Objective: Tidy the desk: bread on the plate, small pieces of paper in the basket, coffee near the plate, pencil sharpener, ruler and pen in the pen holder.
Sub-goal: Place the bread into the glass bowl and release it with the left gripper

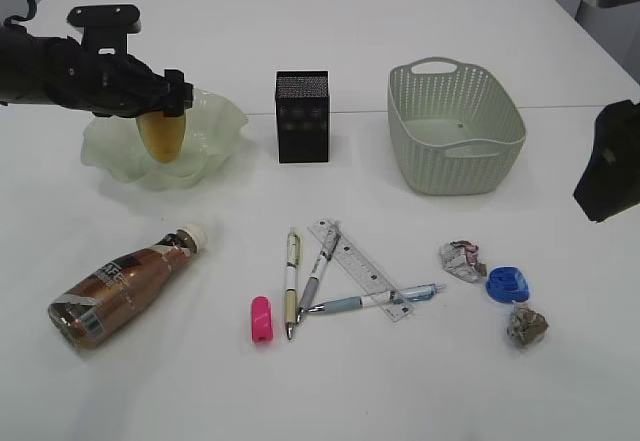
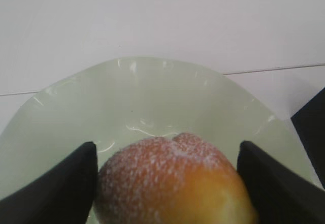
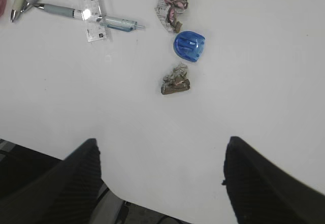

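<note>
Brightness: all three views are bright and evenly lit; the white table [image 1: 420,381] reads near white.
Light source: soft and from above, lamps unseen.
Shadows: faint and short beneath the pen holder [image 1: 302,117] and basket [image 1: 455,126]; a darker patch under the coffee [image 1: 125,284].
Glare: a small hot spot on the ruler [image 3: 91,9] in the right wrist view; pale glints on the plate [image 2: 167,97].
Focus: the bread [image 2: 175,183] is soft and grainy up close in the left wrist view.
Sharpness: the exterior view is fairly crisp; fine print is unreadable.
</note>
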Motion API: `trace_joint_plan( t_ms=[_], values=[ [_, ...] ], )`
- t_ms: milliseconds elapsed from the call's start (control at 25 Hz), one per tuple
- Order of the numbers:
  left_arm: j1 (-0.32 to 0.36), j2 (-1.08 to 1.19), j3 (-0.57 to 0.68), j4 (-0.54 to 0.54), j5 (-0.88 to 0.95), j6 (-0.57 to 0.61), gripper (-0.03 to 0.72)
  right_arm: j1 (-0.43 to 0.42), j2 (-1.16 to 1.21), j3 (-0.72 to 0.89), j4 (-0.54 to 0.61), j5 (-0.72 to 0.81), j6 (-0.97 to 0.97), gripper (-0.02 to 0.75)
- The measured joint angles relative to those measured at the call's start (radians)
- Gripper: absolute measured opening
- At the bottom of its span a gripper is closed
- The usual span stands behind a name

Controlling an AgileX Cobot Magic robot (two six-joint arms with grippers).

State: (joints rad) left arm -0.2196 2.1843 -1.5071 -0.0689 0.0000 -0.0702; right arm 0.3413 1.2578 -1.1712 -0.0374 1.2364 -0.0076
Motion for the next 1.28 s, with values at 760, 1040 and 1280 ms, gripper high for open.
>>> trace_joint_plan(
  t_ms=[760,1040,1280],
  values=[
    [0.0,-0.029,-0.002,-0.007,0.0,0.0,0.592,0.0,0.0,0.0,0.0,0.003,0.0,0.581],
    [0.0,-0.118,-0.004,0.0,0.092,0.0,0.586,0.0,0.0,0.0,0.0,0.002,0.0,0.581],
    [0.0,-0.232,-0.056,0.011,0.391,0.0,0.575,0.0,0.0,0.0,0.005,0.005,0.03,0.581]
  ],
)
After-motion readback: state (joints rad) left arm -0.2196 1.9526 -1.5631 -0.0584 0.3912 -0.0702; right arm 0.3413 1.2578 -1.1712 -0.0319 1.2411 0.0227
